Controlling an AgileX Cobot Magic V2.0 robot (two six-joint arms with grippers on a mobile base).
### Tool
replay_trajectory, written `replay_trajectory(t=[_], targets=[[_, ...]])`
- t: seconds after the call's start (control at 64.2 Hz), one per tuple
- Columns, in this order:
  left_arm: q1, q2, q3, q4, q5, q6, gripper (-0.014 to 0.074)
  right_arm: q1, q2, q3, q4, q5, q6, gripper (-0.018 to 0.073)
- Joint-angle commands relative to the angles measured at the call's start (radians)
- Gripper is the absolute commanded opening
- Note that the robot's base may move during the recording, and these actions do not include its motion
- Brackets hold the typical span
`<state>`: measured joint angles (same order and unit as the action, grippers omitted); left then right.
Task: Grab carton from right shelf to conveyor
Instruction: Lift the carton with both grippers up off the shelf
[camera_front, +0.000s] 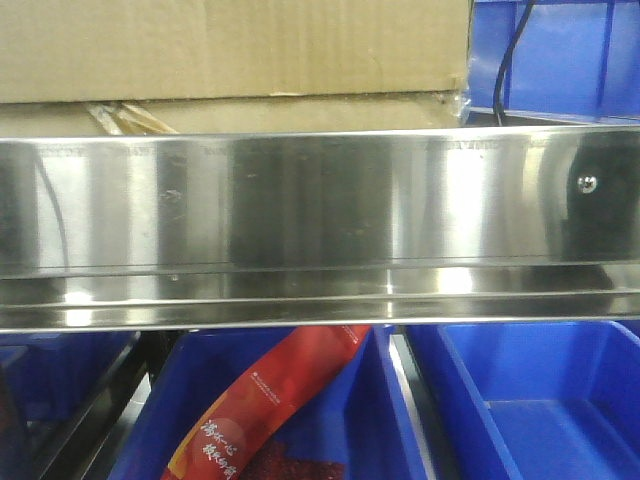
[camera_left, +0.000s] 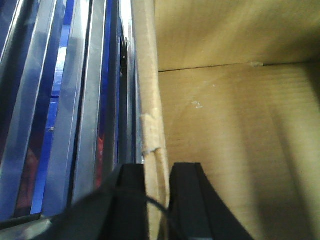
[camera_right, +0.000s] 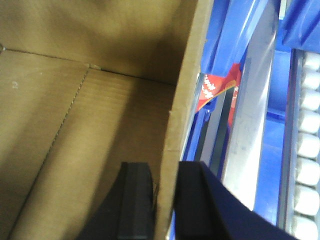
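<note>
Exterior front-facing view: carton (camera_front: 230, 50) sits at 11–12 o'clock on the upper shelf (camera_front: 300, 200), just behind the shiny steel front rail, w/ a small screw head (camera_front: 589, 183) on that rail at 3 o'clock. Upper blue bin (camera_front: 560, 60) is beside the carton at 1 o'clock, w/ a black cable (camera_front: 505, 60) hanging in front of it. Under the rail are the lower blue bins (camera_front: 540, 400), and a red snack packet (camera_front: 270, 410) lies tilted in the 6–7 o'clock one. Left wrist view: left gripper (camera_left: 159, 170) at 6 o'clock is pinched onto the carton's side wall, one finger inside the box, the other outside by the shelf rails at 9 o'clock. Right wrist view: right gripper (camera_right: 165, 167) at 6 o'clock is clamped likewise on a carton wall, box interior toward 9 o'clock. White rollers (camera_right: 306, 150) run along 3 o'clock.
</note>
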<state>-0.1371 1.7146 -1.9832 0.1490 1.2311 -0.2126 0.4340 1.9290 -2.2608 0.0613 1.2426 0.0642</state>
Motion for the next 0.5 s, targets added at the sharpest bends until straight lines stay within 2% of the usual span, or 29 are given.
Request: replay_trajectory(t=[0.0, 0.265, 0.483], targets=[[0.004, -0.034, -0.033, 0.014, -0.010, -0.005, -0.0016, -0.004, -0.063, -0.013, -0.015, -0.022, -0.002, -0.0058], [0.002, -0.167, -0.070, -0.005, -0.010, -0.005, -0.0016, -0.004, -0.220, 0.000, -0.078, -0.022, -0.002, -0.0058], [-0.022, -0.280, 0.018, -0.029, -0.010, -0.005, -0.0016, -0.004, -0.361, 0.102, -0.084, -0.022, -0.002, -0.0058]])
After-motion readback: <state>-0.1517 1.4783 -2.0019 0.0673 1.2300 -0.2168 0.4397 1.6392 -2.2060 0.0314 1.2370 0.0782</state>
